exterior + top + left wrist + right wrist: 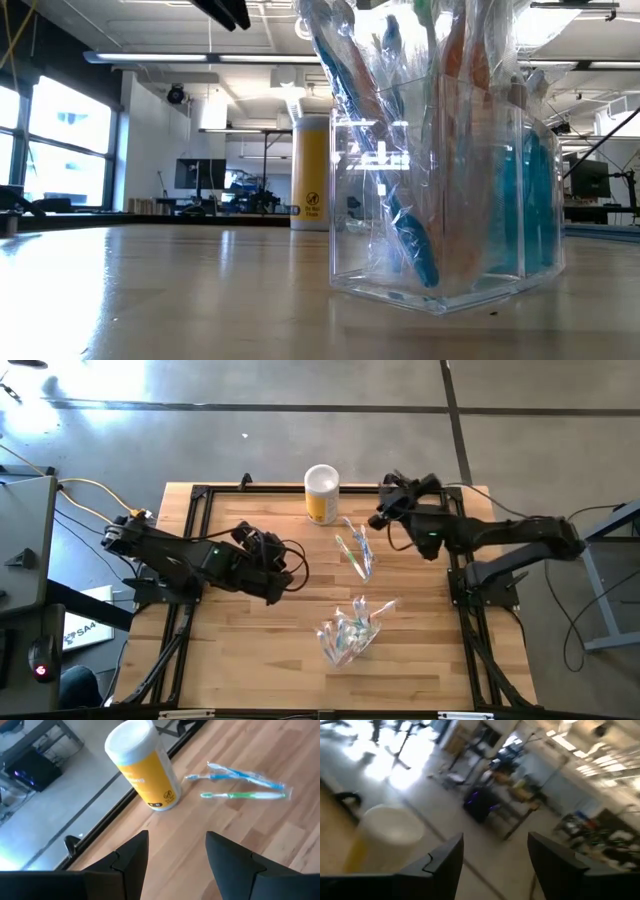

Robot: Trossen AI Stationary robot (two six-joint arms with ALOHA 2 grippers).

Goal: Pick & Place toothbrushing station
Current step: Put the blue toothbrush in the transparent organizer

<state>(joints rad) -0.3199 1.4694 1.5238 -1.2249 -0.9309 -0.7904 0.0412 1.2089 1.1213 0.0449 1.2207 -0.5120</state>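
L gripper [278, 575] sits over the left-centre of the wooden table [240, 670], fingers spread w/ nothing between them; wrist view shows bare wood in the gap. R gripper [388, 508] is near the far edge of the table, right of the yellow canister [321, 494], also spread and empty, pointing out toward the room.

Yellow canister w/ white lid stands upright at the far edge, centre. Just beside it toward the middle of the table lie three wrapped toothbrushes [356, 550]: two blue [240, 775], one green [245, 795], side by side in the left wrist view, flat on the wood, close but apart from the canister.

Nearer the front edge, centre-right: clear holder [445, 210] stuffed w/ bagged toothbrushes [350, 632], standing upright. Low view shows blue and orange handles in crinkly clear wrap inside it, teal items at its right side; can't tell if those are tubes. Neither gripper touches it.
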